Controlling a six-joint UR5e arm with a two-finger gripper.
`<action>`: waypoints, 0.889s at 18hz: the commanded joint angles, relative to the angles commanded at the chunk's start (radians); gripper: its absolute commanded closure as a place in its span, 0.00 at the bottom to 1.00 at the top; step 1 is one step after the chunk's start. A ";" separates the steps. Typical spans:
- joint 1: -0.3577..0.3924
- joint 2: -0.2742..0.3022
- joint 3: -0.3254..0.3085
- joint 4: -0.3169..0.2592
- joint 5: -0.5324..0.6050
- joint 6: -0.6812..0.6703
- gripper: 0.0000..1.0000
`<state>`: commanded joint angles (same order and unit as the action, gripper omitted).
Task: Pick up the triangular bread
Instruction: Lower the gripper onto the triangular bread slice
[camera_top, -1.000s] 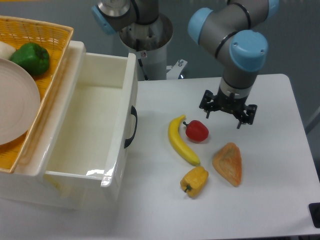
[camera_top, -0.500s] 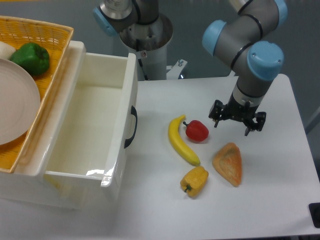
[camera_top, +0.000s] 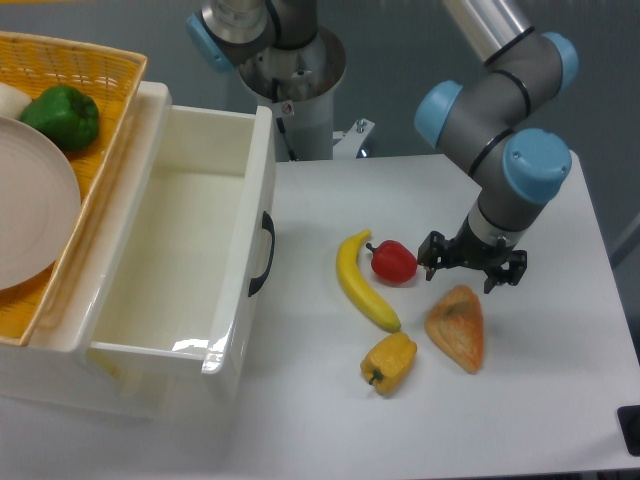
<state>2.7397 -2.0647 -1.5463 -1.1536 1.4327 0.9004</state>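
In the fixed camera view, the gripper (camera_top: 471, 270) has come lower and nearer to us vs. the earlier frames, and now we see it hanging just above the top corner of the triangular bread (camera_top: 456, 327). The bread lies flat on the white table (camera_top: 560, 380), right of the banana (camera_top: 362, 282) and beside the yellow pepper (camera_top: 389, 363), w/ the red pepper (camera_top: 394, 261) just up-left of it. The fingers stand apart w/ nothing between them, so we judge the approach is nearly done and the grasp itself is not yet made.

White table (camera_top: 560, 400) with triangular bread (camera_top: 457, 328), banana (camera_top: 361, 283), peppers, white bin (camera_top: 160, 290).
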 joint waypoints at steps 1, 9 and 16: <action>0.000 -0.005 0.005 0.008 0.000 0.000 0.00; -0.029 -0.048 0.026 0.078 0.086 0.003 0.00; -0.046 -0.078 0.031 0.107 0.086 -0.002 0.00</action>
<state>2.6937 -2.1430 -1.5156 -1.0462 1.5186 0.8989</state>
